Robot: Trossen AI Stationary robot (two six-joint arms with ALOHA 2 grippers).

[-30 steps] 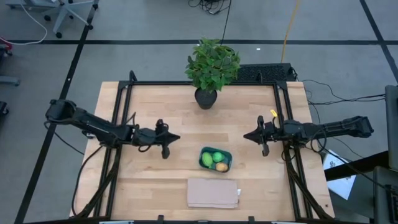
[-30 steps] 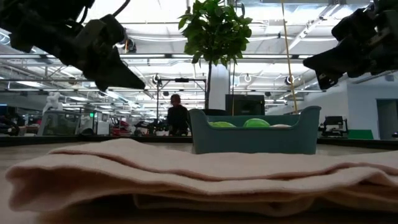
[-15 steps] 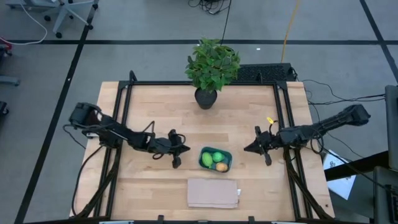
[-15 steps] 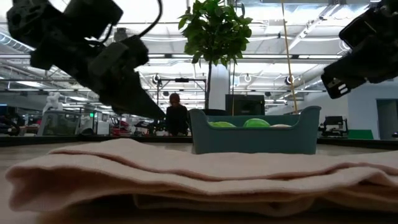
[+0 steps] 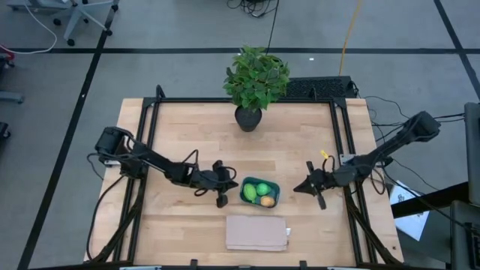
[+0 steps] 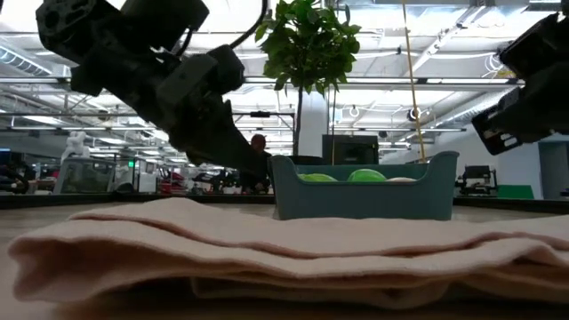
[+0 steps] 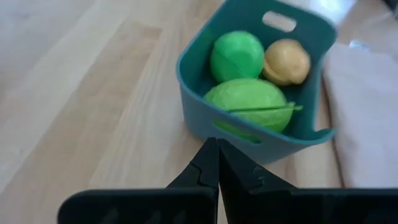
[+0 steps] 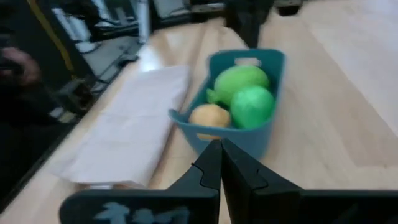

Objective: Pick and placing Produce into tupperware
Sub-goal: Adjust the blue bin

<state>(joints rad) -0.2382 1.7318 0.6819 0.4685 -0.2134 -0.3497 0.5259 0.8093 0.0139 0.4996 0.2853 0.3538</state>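
Nearest my end of the table I counted one folded cloth (image 5: 257,232), lying flat by the front edge. Just behind it sat the one tub (image 5: 259,192), and inside it I counted three pieces of produce: one yellow-green fruit (image 7: 250,102), one green ball (image 7: 236,55) and one tan egg (image 7: 286,61), all packed close together below the rim. On my wrist feeds the cloth lay just beside the tub, but I could not tell whether they touched.

I had two grippers down low, one on each side of the tub. The left gripper (image 5: 223,199) was just beside the tub's left wall, its fingers (image 7: 208,168) pressed together with nothing between them. The right gripper (image 5: 322,199) stood near the tub's right side, farther off, its fingers (image 8: 211,165) likewise pinched together and empty.

Farthest back, at the table's rear edge, stood one potted plant (image 5: 253,85).
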